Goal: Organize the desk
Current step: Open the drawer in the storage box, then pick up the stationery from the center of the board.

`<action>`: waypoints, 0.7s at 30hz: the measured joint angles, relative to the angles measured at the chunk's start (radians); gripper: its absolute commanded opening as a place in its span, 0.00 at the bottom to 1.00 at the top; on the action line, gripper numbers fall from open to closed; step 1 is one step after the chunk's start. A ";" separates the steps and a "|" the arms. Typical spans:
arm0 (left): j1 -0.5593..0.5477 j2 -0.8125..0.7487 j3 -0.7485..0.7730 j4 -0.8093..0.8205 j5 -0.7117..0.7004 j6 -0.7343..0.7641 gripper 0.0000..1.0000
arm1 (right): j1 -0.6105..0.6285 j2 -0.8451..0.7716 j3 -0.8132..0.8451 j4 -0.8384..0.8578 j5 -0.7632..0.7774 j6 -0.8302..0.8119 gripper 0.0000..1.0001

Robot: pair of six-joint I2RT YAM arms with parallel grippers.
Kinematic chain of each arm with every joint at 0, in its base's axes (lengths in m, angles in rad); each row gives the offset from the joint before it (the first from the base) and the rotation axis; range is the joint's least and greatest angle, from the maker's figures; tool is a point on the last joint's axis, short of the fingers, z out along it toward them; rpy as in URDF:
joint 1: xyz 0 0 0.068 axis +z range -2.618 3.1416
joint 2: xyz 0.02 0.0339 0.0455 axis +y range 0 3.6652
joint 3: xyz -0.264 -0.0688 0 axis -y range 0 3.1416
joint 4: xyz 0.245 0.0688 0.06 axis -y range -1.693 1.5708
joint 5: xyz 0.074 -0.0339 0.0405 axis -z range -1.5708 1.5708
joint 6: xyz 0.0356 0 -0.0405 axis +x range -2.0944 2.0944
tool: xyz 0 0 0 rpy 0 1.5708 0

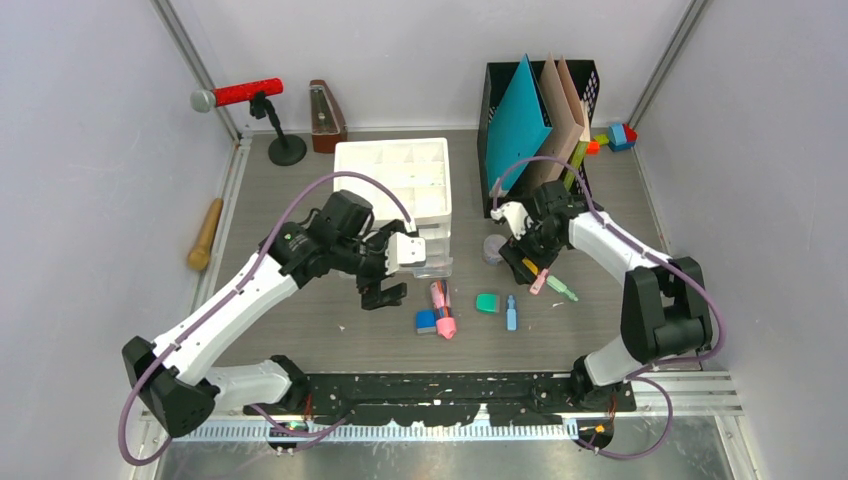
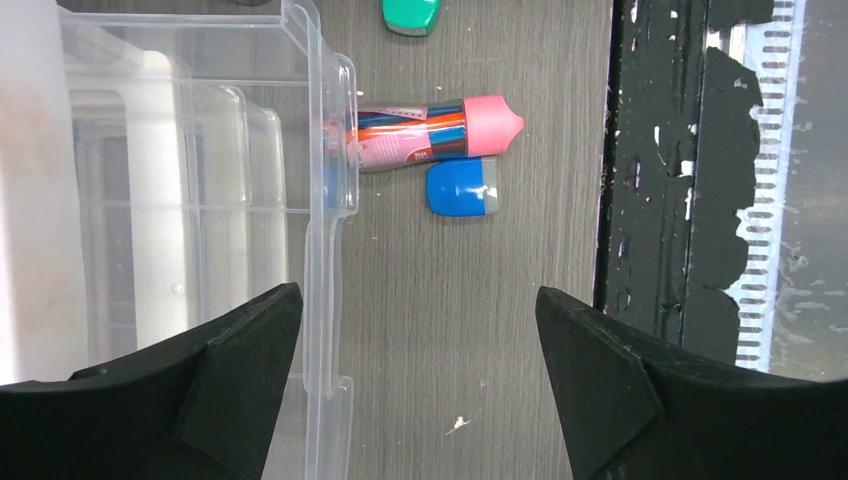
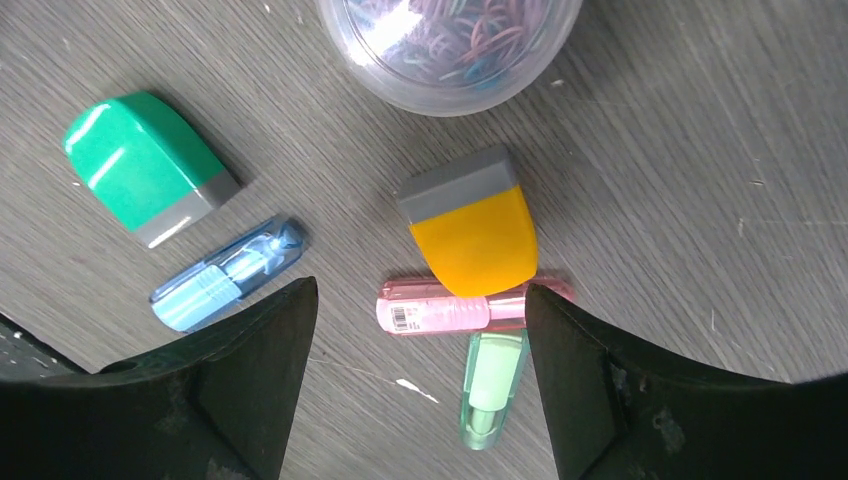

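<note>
While both hang wide open and empty above the table (image 3: 680, 200), the left pincer (image 2: 415, 300) has the rim of a clear drawer (image 2: 200, 200) just inside one finger. Beyond its tips lie a blue block (image 2: 460, 188), then a pink-capped tube (image 2: 430, 130). Between the fingers of the right pincer (image 3: 420, 290) lie a green tube (image 3: 492, 390), a pink tube (image 3: 430, 312) and an orange block (image 3: 478, 240). A round jar (image 3: 450, 50) stands farther off.

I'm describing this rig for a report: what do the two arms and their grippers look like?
Left arm and right arm: white shells, black joints and bases, a purple cable looping along each. Left gripper and right gripper: black, with matte wedge-shaped fingers.
</note>
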 measured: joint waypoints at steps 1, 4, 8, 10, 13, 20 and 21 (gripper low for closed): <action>0.000 -0.007 0.000 0.000 0.000 -0.004 0.92 | 0.000 0.012 -0.001 0.001 0.001 -0.011 0.82; 0.000 -0.032 0.000 0.002 -0.001 -0.021 0.93 | 0.000 0.054 -0.002 0.002 0.003 -0.046 0.81; 0.000 -0.060 0.000 0.011 -0.005 -0.040 0.93 | 0.000 0.099 0.000 0.012 0.014 -0.078 0.80; 0.000 -0.071 0.000 0.016 -0.008 -0.044 0.94 | -0.002 0.109 0.005 0.027 0.018 -0.091 0.78; 0.000 -0.082 0.000 0.021 -0.016 -0.047 0.94 | -0.004 0.146 0.007 0.051 0.019 -0.104 0.72; 0.000 -0.098 -0.010 0.037 -0.035 -0.047 0.94 | -0.004 0.171 0.003 0.079 0.029 -0.132 0.46; 0.000 -0.100 -0.012 0.039 -0.037 -0.047 0.94 | -0.004 0.171 0.002 0.082 0.031 -0.134 0.43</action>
